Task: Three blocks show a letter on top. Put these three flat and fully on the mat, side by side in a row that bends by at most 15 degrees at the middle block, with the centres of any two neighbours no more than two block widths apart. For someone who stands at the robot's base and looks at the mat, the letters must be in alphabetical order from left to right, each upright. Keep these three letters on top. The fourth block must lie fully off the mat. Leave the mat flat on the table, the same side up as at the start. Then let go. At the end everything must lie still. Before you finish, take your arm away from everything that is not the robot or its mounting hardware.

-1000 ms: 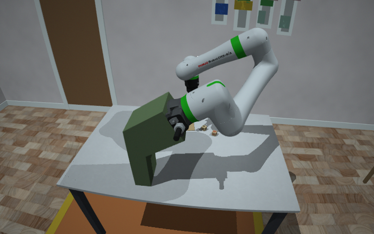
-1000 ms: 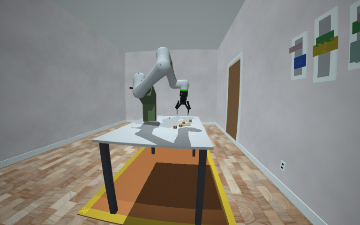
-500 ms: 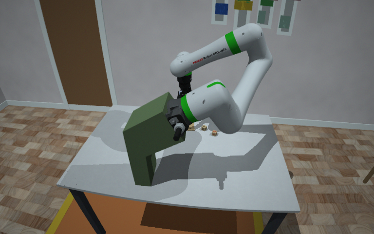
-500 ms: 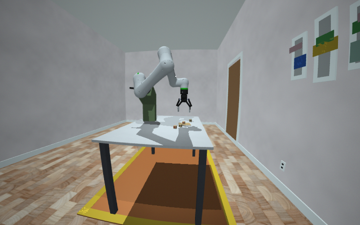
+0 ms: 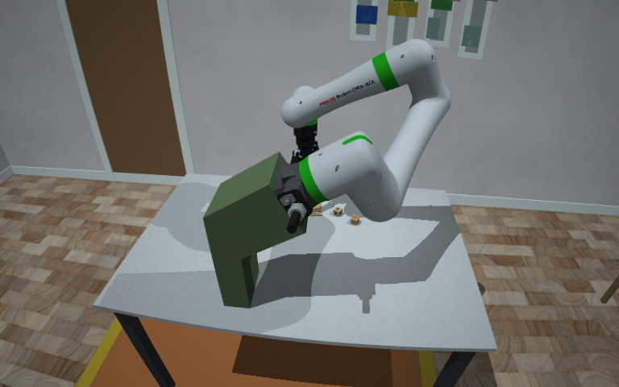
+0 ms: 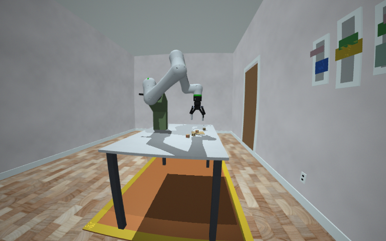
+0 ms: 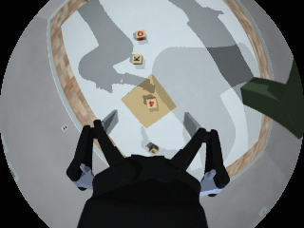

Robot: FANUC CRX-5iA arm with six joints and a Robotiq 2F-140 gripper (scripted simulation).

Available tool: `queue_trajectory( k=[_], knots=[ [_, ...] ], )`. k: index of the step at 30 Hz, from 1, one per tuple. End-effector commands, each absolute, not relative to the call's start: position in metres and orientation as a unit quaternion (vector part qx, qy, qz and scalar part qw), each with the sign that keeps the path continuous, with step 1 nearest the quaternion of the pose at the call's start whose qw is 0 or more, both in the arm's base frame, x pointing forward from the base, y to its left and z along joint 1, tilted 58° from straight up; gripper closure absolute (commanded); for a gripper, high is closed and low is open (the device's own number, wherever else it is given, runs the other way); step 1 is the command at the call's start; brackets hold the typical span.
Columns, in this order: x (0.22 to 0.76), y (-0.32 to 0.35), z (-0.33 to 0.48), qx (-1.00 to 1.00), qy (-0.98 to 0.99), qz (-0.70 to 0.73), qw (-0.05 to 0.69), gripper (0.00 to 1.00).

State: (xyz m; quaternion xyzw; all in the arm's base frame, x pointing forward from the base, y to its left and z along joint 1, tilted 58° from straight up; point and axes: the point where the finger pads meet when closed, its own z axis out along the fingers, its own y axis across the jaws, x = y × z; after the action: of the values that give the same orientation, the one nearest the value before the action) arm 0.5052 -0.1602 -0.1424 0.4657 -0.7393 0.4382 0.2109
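A tan mat lies flat on the white table. One block with a red mark on top sits on the mat. A block with a dark letter and a block with an orange-red letter lie off the mat, farther out. A fourth block lies just off the mat's near corner, close under the gripper body. My gripper is open and empty, high above the mat; it also shows in the exterior view. In the top view two blocks show beside the arm; the mat is mostly hidden.
The green robot pedestal stands on the table, beside the mat area. The table edge runs around the wrist view, with wooden floor beyond.
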Motion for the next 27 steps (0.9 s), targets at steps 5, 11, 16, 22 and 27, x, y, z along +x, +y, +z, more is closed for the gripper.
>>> queue_trajectory(
  k=[5,11,16,22,27],
  knots=[
    [0.506,-0.164,-0.145,0.374,-0.789,0.462,0.154,0.0],
    [0.507,-0.166,-0.146,0.316,-0.814,0.472,0.12,0.0],
    [0.507,-0.169,-0.148,0.266,-0.832,0.479,0.091,0.0],
    [0.507,-0.171,-0.149,0.202,-0.849,0.484,0.055,0.0],
    [0.508,-0.173,-0.15,0.148,-0.86,0.487,0.024,0.0]
  ],
)
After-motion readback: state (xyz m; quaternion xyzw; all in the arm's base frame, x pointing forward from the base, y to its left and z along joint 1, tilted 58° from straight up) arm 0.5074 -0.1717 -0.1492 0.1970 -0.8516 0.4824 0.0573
